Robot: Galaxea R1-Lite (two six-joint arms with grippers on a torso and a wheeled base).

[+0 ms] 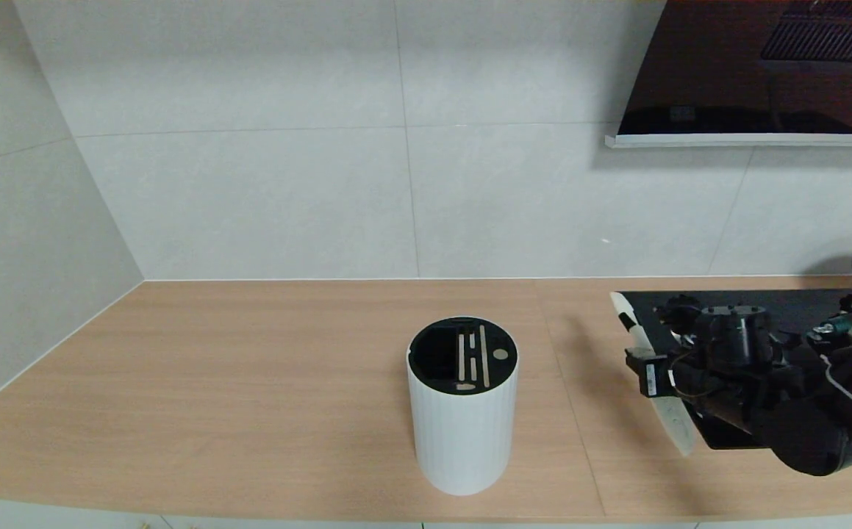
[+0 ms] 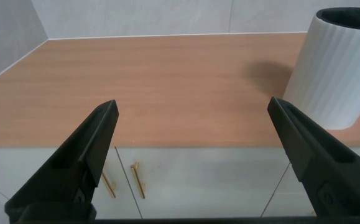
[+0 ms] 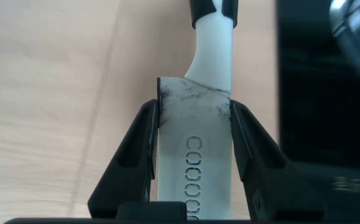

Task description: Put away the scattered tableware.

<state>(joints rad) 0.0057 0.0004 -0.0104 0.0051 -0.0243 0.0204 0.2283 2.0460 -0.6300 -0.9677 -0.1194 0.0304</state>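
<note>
Your left gripper [image 2: 192, 107] hangs with its fingers spread wide and nothing between them, off the front edge of the counter [image 1: 249, 382]. Right of it the holder [image 1: 462, 404] stands upright on the counter. Its black top has one wide well beside several narrow slots, and nothing sticks up out of any of them; what lies deeper you cannot tell. Farther right, your right gripper [image 1: 657, 378] is pinching the knife [image 1: 637, 338] flat across the blade, just below the handle, at the left edge of the cooktop [image 1: 800, 308], well apart from the holder. The step in hand looks like carrying that knife over and slotting it. Keep the pinch firm, since a smooth blade is likely to slip. Turn the tip down before you arrive, line the blade's flat with a narrow slot, and lower it straight. A tall holder may tip if the tip catches the rim, so steady it with the free gripper if needed.
</note>
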